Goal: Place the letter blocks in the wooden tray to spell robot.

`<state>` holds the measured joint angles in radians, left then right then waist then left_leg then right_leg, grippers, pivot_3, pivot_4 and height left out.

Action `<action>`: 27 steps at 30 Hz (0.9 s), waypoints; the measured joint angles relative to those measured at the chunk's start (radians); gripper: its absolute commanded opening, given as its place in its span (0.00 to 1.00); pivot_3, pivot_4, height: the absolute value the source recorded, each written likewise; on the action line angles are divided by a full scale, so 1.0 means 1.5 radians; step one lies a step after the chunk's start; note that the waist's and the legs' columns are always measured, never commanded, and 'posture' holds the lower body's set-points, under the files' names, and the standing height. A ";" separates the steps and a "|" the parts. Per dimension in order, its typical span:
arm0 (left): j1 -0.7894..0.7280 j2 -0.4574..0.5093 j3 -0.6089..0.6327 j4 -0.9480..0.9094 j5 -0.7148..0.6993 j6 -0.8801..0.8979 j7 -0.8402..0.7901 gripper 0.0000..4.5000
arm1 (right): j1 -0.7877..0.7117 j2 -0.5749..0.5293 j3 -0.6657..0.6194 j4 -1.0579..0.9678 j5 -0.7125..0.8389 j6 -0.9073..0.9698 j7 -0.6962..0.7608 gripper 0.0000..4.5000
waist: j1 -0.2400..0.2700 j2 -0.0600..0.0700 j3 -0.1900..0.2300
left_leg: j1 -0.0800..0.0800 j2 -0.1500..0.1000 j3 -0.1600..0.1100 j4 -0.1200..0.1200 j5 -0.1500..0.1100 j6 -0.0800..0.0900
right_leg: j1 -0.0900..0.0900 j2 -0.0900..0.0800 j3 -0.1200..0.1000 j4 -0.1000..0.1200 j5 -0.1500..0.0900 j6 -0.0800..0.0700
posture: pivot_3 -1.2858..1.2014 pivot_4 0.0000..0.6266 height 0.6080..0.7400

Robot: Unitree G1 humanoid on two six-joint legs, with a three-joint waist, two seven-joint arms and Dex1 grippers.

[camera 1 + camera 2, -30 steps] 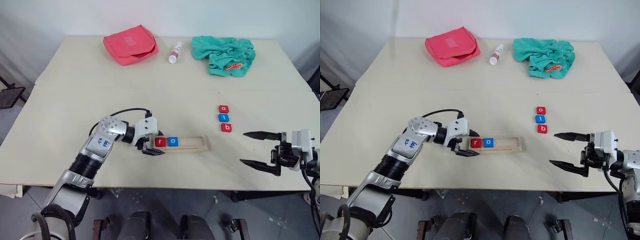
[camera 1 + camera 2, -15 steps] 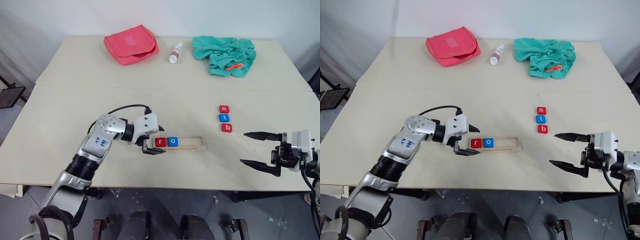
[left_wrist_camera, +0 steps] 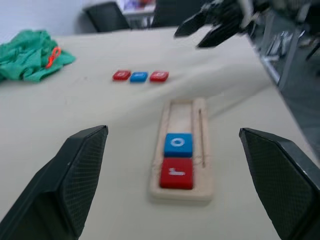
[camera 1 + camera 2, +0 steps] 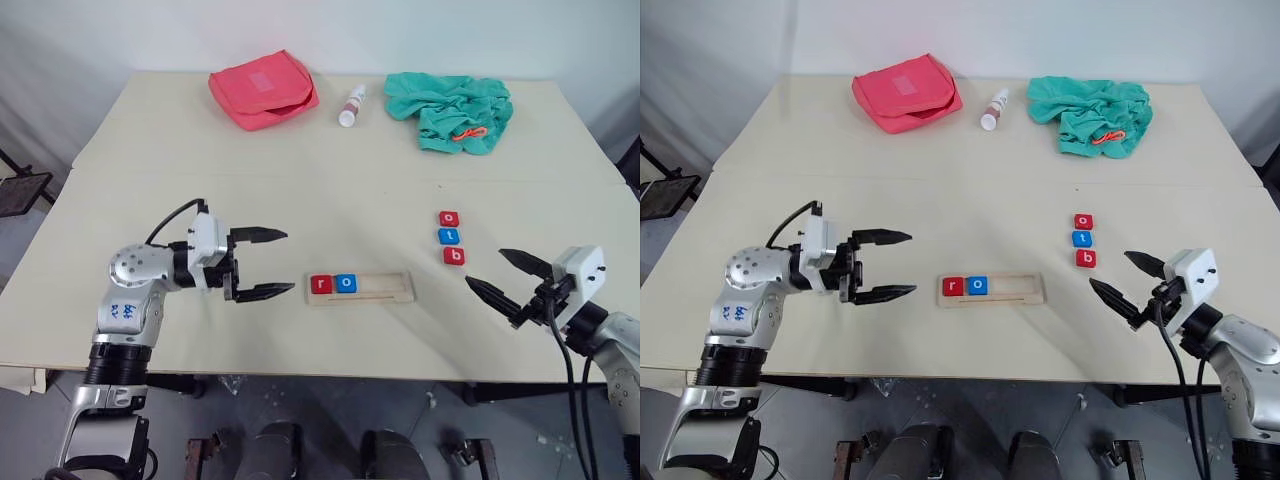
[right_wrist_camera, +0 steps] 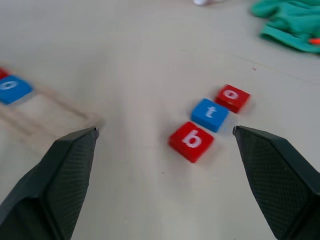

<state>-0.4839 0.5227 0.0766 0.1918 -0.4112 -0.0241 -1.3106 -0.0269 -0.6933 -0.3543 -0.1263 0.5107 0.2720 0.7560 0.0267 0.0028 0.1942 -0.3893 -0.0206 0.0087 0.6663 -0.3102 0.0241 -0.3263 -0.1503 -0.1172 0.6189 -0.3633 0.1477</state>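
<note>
Two blocks seated: red r (image 4: 321, 284), blue o (image 4: 345, 283), at the tray's (image 4: 390, 291) left end.
Grippers: we see left (image 4: 262, 264) and right (image 4: 498, 276) empty, fingers apart.
Risk: lower right, b (image 4: 453, 256) touches t (image 4: 446, 236); we could nudge both.

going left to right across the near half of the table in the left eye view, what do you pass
left gripper → red r block → blue o block → bare end of the wooden tray → red b block → right gripper

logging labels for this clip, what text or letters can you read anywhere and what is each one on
"r": red block at the wooden tray's left end.
"o": blue block beside it in the tray.
"o": red block on the table.
"t": blue block.
"b": red block.
Blue marks on the left arm: unreadable.
White bottle label: too small.
</note>
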 measured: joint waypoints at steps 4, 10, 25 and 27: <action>0.032 -0.001 0.005 0.070 -0.013 -0.074 -0.058 0.99 | 0.010 0.035 0.017 -0.095 -0.010 0.114 -0.120 1.00 | -0.001 0.000 0.000 | 0.000 0.000 0.000 0.000 0.000 0.000 | 0.000 0.000 0.000 0.001 0.000 0.000 | 0.52 0.24 1.00; 0.043 -0.003 0.022 0.130 -0.024 -0.121 -0.093 0.99 | 0.051 0.077 0.017 -0.163 0.002 0.157 -0.168 1.00 | 0.000 0.000 0.000 | 0.000 0.000 0.000 0.000 0.000 0.000 | 0.000 0.000 0.000 0.001 0.000 0.000 | 0.52 0.24 1.00; 0.032 -0.008 0.028 0.196 -0.029 -0.154 -0.126 0.99 | 0.087 0.097 0.015 -0.181 0.001 0.156 -0.193 1.00 | -0.002 0.000 0.000 | 0.001 0.000 0.001 -0.001 0.000 0.000 | -0.001 0.000 0.001 0.002 0.000 0.000 | 0.52 0.24 1.00; 0.032 -0.009 0.028 0.196 -0.030 -0.153 -0.125 0.99 | 0.088 0.099 0.015 -0.181 -0.001 0.150 -0.193 1.00 | -0.002 0.000 0.000 | 0.001 0.000 0.001 -0.001 0.000 0.000 | -0.001 0.000 0.001 0.002 0.000 0.000 | 0.52 0.24 1.00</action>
<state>-0.4361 0.5098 0.1188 0.4858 -0.4558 -0.2541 -1.4988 0.1057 -0.5451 -0.3315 -0.3985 0.5089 0.4971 0.4660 0.0233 0.0028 0.1942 -0.3877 -0.0210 0.0096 0.6655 -0.3103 0.0244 -0.3271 -0.1503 -0.1159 0.6217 -0.3633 0.1477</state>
